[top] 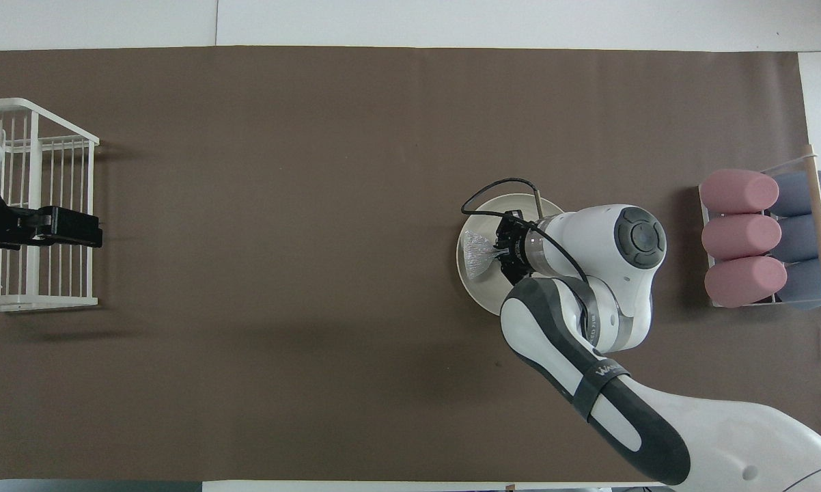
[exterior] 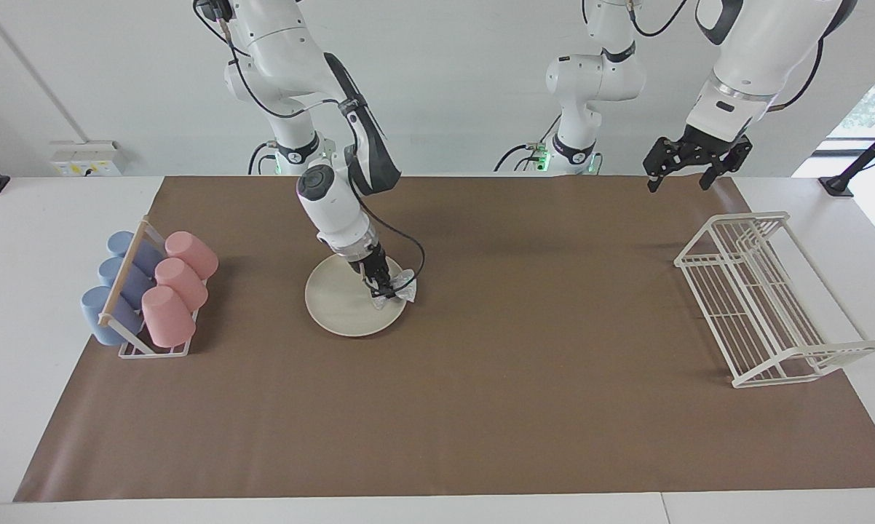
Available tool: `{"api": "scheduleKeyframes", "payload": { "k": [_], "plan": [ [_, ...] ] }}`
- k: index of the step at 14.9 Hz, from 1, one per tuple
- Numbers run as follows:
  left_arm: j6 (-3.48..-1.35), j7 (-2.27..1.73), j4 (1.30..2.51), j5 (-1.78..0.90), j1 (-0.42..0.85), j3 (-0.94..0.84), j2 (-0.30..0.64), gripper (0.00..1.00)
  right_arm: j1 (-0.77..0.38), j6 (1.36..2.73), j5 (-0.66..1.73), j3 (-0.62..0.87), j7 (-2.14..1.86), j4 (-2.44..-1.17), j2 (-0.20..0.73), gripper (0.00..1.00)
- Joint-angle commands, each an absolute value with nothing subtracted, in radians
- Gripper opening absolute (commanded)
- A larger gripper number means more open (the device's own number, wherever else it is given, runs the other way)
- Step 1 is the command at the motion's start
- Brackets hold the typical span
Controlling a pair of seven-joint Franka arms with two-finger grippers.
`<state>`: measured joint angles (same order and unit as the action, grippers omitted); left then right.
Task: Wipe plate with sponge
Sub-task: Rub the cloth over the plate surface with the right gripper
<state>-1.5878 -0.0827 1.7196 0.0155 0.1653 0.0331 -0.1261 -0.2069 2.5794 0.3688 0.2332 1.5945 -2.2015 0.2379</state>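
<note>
The cream-white plate [exterior: 339,302] lies flat on the brown mat toward the right arm's end of the table; it also shows in the overhead view [top: 477,290]. My right gripper [exterior: 383,290] [top: 501,251] is tilted down over the plate and shut on the silvery foil-like sponge [exterior: 402,285] [top: 479,253]. The sponge rests on the plate near its rim, on the side toward the left arm's end. My left gripper [exterior: 680,182] [top: 76,229] is open and empty, held high over the white wire rack, and waits.
A tilted holder [exterior: 153,349] with three pink cups [exterior: 179,287] [top: 742,236] and three blue cups [exterior: 117,287] stands at the right arm's end. A white wire rack [exterior: 765,298] [top: 35,205] stands at the left arm's end. The brown mat [exterior: 517,378] covers the table.
</note>
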Motion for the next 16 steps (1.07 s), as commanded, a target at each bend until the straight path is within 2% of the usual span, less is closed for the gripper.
{"api": "scheduleKeyframes", "payload": {
  "k": [1, 5, 8, 11, 12, 16],
  "plan": [
    [-1.577, -0.072, 1.721, 0.02, 0.156, 0.028, -0.141, 1.0, -0.192, 2.452, 0.35, 0.233, 1.611, -2.142, 0.25, 0.0],
    [-1.574, -0.072, 1.721, 0.02, 0.155, 0.028, -0.141, 1.0, -0.175, 2.205, 0.318, 0.222, 1.614, -2.03, 0.167, 0.0],
    [-1.574, -0.071, 1.727, 0.011, 0.156, 0.029, -0.143, 1.0, -0.184, 2.061, 0.301, 0.224, 1.673, -1.919, 0.153, 0.0],
    [-1.577, -0.075, 1.759, -0.203, 0.131, 0.031, -0.156, 1.0, -0.218, 1.935, 0.235, 0.233, 1.807, -1.775, 0.158, 0.0],
    [-1.585, -0.071, 1.794, -0.319, 0.076, 0.031, -0.167, 1.0, -0.233, 1.907, 0.229, 0.233, 1.851, -1.74, 0.163, 0.0],
    [-1.655, -0.055, 1.899, -0.581, 0.069, 0.028, -0.183, 1.0, -0.327, 1.896, 0.181, 0.232, 2.038, -1.651, 0.187, 0.0]
  ]
}}
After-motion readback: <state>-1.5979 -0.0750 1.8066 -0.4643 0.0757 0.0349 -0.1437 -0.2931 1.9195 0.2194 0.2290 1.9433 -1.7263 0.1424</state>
